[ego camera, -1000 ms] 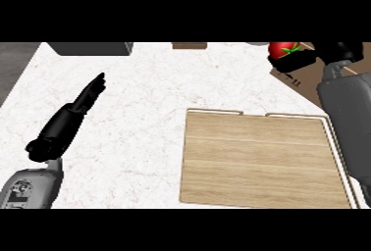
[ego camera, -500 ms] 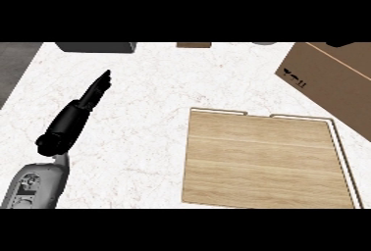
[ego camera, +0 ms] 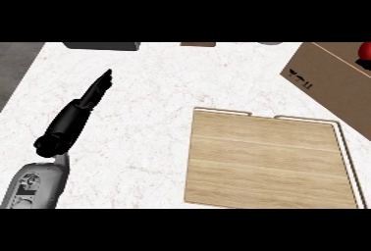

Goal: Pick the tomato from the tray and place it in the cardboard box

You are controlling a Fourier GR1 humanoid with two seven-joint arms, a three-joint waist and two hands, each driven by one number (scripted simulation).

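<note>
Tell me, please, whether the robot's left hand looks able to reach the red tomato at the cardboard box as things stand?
Probably not easily. The left hand lies at the counter's far left with straight fingers, while the red tomato shows only at the right edge over the brown cardboard box, with the wooden tray and the whole counter between them.

The left hand (ego camera: 81, 113) was matte black, slim and tapered, on a pale grey forearm (ego camera: 35, 185) with dark recessed markings.

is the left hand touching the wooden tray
Apart. The head view shows the left hand stretched over the white counter, with a bare strip of counter between it and the wooden tray.
</note>
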